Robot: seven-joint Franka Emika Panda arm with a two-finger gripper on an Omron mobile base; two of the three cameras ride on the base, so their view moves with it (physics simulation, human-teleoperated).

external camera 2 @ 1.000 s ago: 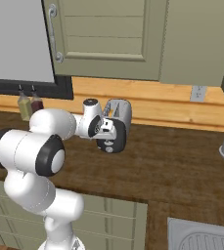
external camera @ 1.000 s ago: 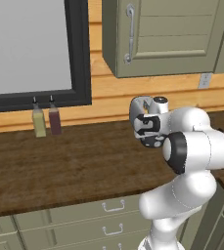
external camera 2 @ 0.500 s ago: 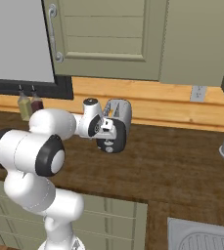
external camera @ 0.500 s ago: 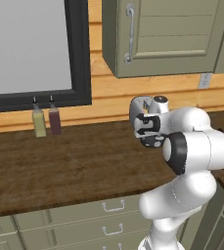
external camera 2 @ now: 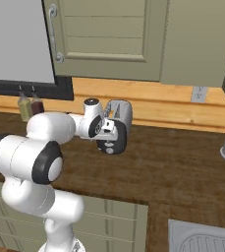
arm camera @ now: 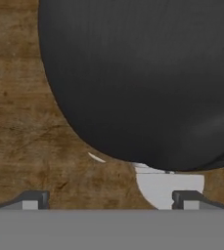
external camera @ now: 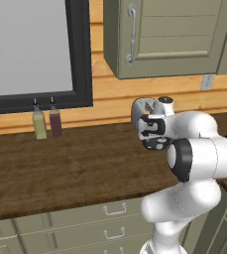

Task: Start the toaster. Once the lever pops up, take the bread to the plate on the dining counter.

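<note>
Over the last second we noted almost no change: gripper [external camera 2: 115, 139] stayed pressed close against the toaster [external camera 2: 121, 116] on the wood counter [external camera 2: 182, 167], jaws fully spread, holding nothing. Bread not discernible; we judged lever-starting unfinished.

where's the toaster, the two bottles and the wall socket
toaster [external camera 2: 122, 114], right base view, on its rounded silver side behind the hand
two bottles [external camera: 47, 124], left base view, between their lower bodies under the window
wall socket [external camera 2: 199, 93], right base view, middle of its pale plate
</note>
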